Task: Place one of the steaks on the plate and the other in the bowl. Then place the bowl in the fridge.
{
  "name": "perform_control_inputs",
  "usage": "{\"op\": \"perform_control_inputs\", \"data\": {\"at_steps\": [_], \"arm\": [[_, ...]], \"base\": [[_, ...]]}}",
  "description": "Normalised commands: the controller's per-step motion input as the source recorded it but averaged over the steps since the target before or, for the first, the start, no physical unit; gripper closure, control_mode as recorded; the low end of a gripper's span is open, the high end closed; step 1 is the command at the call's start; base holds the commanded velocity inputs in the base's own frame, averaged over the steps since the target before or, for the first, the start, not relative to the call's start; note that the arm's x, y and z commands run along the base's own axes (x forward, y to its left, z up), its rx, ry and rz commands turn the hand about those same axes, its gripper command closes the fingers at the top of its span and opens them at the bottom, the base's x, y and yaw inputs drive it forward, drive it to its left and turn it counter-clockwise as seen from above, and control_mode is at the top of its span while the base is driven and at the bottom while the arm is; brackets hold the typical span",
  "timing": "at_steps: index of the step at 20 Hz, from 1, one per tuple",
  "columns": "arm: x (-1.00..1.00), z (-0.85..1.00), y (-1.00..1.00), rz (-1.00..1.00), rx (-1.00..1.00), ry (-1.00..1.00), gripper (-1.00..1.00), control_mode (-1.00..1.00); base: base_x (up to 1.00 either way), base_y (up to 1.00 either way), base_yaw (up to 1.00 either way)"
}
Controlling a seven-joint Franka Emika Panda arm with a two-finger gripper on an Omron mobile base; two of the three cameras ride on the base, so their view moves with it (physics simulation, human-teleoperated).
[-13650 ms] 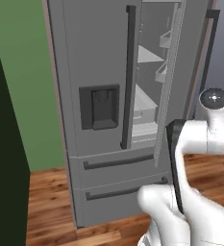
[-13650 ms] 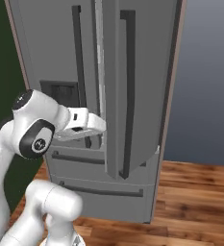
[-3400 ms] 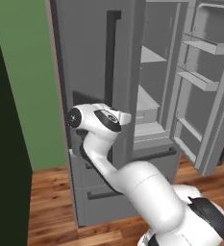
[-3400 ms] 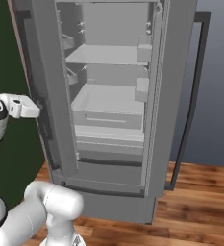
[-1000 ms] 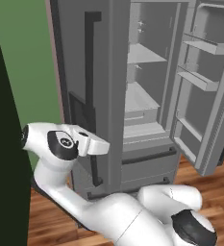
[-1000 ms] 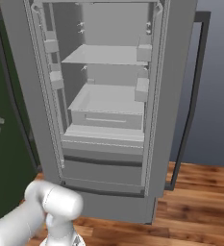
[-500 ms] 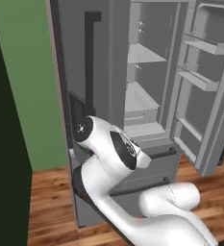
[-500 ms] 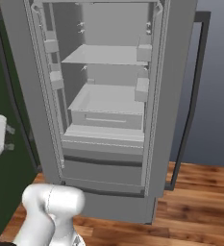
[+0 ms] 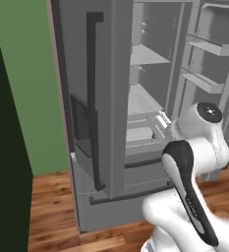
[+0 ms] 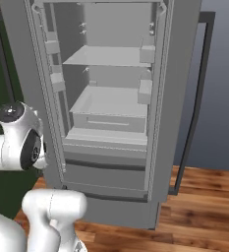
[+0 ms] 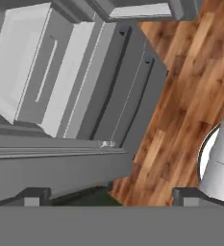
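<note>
Standing wide apart, the two dark fingertips of the gripper [image 11: 108, 194] rise at the bottom of the hand view with nothing between them and nothing touching them; behind the gap lie the grey lower front of the fridge [image 11: 75, 96] and a stretch of wooden floor [image 11: 180, 96]. In the left base view the gripper [image 9: 161, 119] sits at the end of the white arm [image 9: 192, 162], just in front of the fridge's open middle, level with the lower shelf [image 9: 143, 101] and the pale drawer [image 9: 138, 134] under it, and it holds nothing there either. The fridge [image 9: 106, 98] stands with both upper doors swung out: the left door [image 9: 89, 88] shows its dark bar handle [image 9: 92, 98] and the dispenser panel [image 9: 80, 125], and the right door [image 9: 209, 54] shows its inner bins. In the right base view the fridge [image 10: 106, 98] is seen straight into, with an upper shelf [image 10: 103, 56], a lower shelf and a drawer [image 10: 106, 120] beneath, all bare grey, and small bins along the inner edges of the doors. The arm's white elbow with its dark joint [image 10: 25, 147] stands at the left of that view, beside the left door's edge, and whether it touches the door cannot be told. A green wall [image 9: 27, 74] lies to the left of the fridge, and the wooden floor [image 10: 204, 197] runs under it.
</note>
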Motion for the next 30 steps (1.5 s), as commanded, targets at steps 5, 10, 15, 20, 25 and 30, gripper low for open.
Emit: {"op": "perform_control_inputs", "data": {"at_steps": [5,10,15,20,25,30], "arm": [[0.92,-0.12,-0.18,0.36,0.63,0.08,-1.00,-1.00],[1.00,-0.09,0.01,0.23,0.31,0.07,-1.00,-1.00],[0.93,-0.22,0.00,0.13,0.19,0.15,-1.00,-1.00],[0.57,-0.10,0.08,0.21,0.07,0.00,-1.00,-1.00],[0.61,-0.19,0.18,0.19,0.09,0.00,-1.00,-1.00],[0.52,-0.23,0.31,0.15,0.04,0.00,-1.00,-1.00]], "base": [[0.00,0.00,0.00],[0.00,0.00,0.00],[0.00,0.00,0.00],[0.00,0.00,0.00],[0.00,0.00,0.00],[0.00,0.00,0.00]]}}
